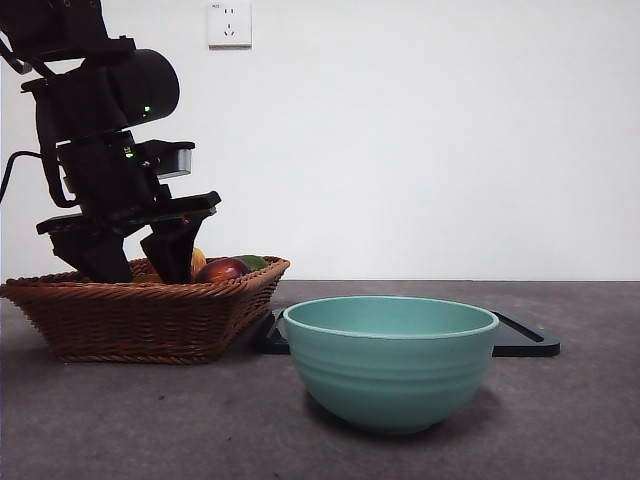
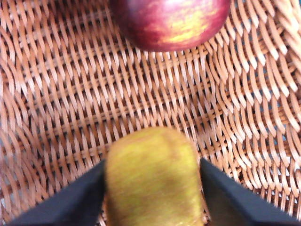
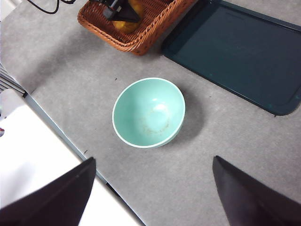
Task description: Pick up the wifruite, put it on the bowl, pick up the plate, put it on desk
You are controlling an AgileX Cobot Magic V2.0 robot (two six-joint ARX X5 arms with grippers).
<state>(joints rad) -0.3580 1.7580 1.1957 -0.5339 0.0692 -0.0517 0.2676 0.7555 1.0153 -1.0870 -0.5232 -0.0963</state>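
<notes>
Wifruite point(image 2: 153, 181) betw left pincer point(image 2: 153, 188) jaws, low inside basket point(image 2: 56, 108).

We see the left pincer point(image 2: 153, 188) low inside the wicker basket point(image 1: 150, 315), its rim and the red-yellow apple point(image 2: 171, 21) hemming it. Above the bowl point(image 1: 390, 360) and on the bench point(image 1: 560, 420) beside it lies open room.

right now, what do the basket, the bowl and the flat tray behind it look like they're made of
The basket looks like woven wicker: reddish-brown strands crossing, slightly glossy. The bowl seems to be glazed ceramic or smooth plastic, which one I cannot tell: mint green, ridged outside, with a soft sheen. The tray looks like dark moulded plastic, matte, with a raised rim and rounded corners.
</notes>
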